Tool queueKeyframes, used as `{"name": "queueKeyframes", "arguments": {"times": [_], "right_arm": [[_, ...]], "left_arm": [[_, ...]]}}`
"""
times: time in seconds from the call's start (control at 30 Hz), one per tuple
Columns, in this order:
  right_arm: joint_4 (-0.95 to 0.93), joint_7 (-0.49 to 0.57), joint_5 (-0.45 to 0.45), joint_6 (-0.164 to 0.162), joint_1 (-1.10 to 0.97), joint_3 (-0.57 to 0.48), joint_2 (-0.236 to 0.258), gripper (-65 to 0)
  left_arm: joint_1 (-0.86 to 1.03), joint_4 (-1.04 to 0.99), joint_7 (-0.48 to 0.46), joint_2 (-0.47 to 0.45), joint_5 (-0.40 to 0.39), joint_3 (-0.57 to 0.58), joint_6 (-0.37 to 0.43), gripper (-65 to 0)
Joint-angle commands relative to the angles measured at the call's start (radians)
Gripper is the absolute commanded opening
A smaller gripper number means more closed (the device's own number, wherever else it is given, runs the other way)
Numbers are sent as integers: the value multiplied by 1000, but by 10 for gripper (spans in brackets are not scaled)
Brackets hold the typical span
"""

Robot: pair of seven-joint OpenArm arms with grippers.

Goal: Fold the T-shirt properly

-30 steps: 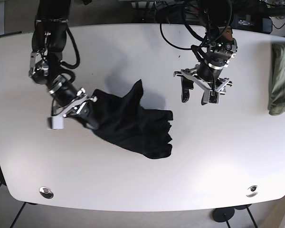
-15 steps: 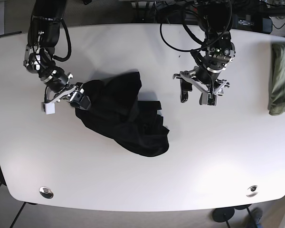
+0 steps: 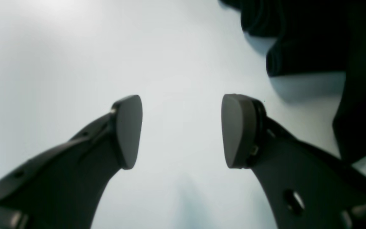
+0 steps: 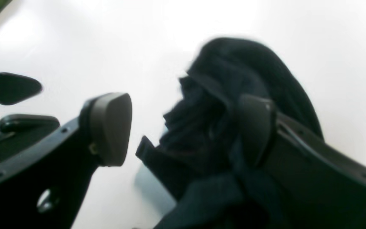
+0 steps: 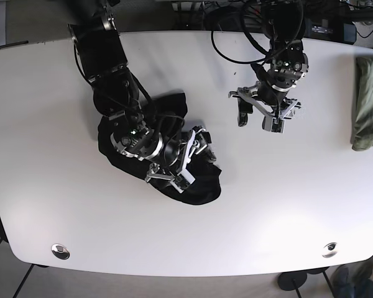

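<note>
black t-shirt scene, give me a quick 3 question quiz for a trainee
1. True or false: the black T-shirt lies flat and neatly folded.
2. Which gripper is over the shirt? A) left gripper B) right gripper
3. What lies at the table edge, apart from the shirt?

Key:
1. False; it lies crumpled in a heap.
2. B; its jaws stand open with cloth between them, while the left is open over bare table.
3. A green cloth.

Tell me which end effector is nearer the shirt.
Right. The right end effector is over the shirt, its fingers straddling the cloth; the left end effector hovers apart, over bare table.
</note>
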Motion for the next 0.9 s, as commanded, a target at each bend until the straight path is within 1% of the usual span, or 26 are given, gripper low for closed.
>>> {"name": "queueKeyframes", "arguments": {"times": [0.03,0.13,0.27,0.3,0.33,0.37,0.4,0.43,0.5,0.53,0.57,0.6,0.63,0.7,0.83,0.9], "right_arm": [[-61,50,3,9,72,2,-3,-155],[-202,110,0,7,128,-1,-1,-155],[-386,219,0,6,172,-1,14,-157],[-414,242,0,6,172,-1,27,-163],[-440,268,0,6,172,-1,30,-190],[-463,291,0,6,171,-1,30,-239],[-476,308,0,6,168,2,30,-312],[-484,311,0,6,165,3,30,-407],[-483,309,3,4,163,5,30,-621],[-469,305,11,4,163,5,30,-636],[-426,292,12,4,158,6,33,-604],[-334,239,12,4,134,19,36,-614],[-257,188,11,4,129,51,36,-628],[-114,65,11,4,120,124,27,-631],[186,-148,11,4,120,264,-27,-631],[291,-208,11,4,132,312,-44,-629]], "left_arm": [[-11,20,-26,-1,-12,1,-1,-283],[-3,20,-26,-1,-12,-1,-1,-285],[6,20,-26,-1,-13,-1,-1,-285],[6,18,-26,-1,-13,-1,-1,-285],[6,18,-26,-1,-13,-1,-1,-285],[6,18,-26,-1,-13,-1,-1,-285],[6,18,-26,-1,-13,-1,-1,-285],[6,18,-26,-1,-13,-1,-1,-285],[5,18,-26,-1,-13,-1,-1,-285],[5,18,-26,-1,-13,-1,-1,-285],[5,18,-26,-1,-13,-1,-1,-285],[5,18,-26,-1,-17,-1,-1,-285],[5,20,-26,-1,-17,-1,-1,-285],[5,20,-26,-1,-18,-1,-1,-285],[6,20,-21,-1,-18,5,-3,-285],[6,21,-23,-1,-18,7,-3,-285]]}}
